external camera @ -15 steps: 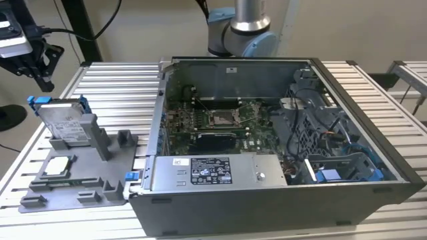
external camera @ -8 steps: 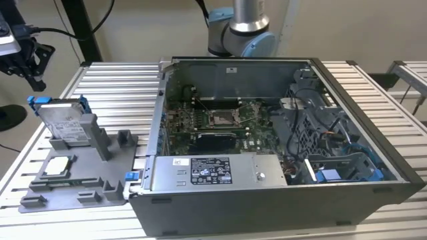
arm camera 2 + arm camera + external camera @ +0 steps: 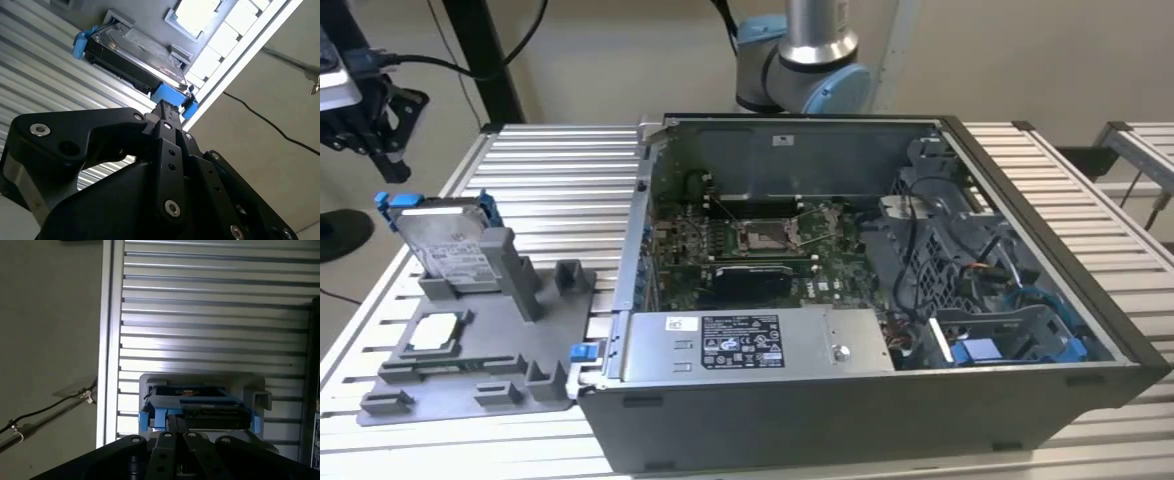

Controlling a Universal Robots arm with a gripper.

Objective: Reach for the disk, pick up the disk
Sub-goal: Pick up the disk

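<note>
At the exterior view's far left the black hand (image 3: 374, 125) hangs in the air above the ribbed metal tabletop (image 3: 547, 170). Whether it is wide or narrow I cannot tell. It holds nothing and is clear of the disk (image 3: 447, 240), which is at about 5 o'clock from it. The disk stands on edge in a slot of a grey holder (image 3: 467, 345), with its white label facing out and its blue bracket (image 3: 387, 200) showing at the upper corners. A small square silver chip (image 3: 438, 330) lies flat in the holder at 6 o'clock from the disk. At 3 o'clock from the holder sits an open computer case (image 3: 881, 400), and the arm's base (image 3: 801, 60) rises at 12 o'clock behind it. In both wrist views the disk (image 3: 135, 50) (image 3: 200, 407) lies just beyond the hand (image 3: 167, 107) (image 3: 175, 417).
</note>
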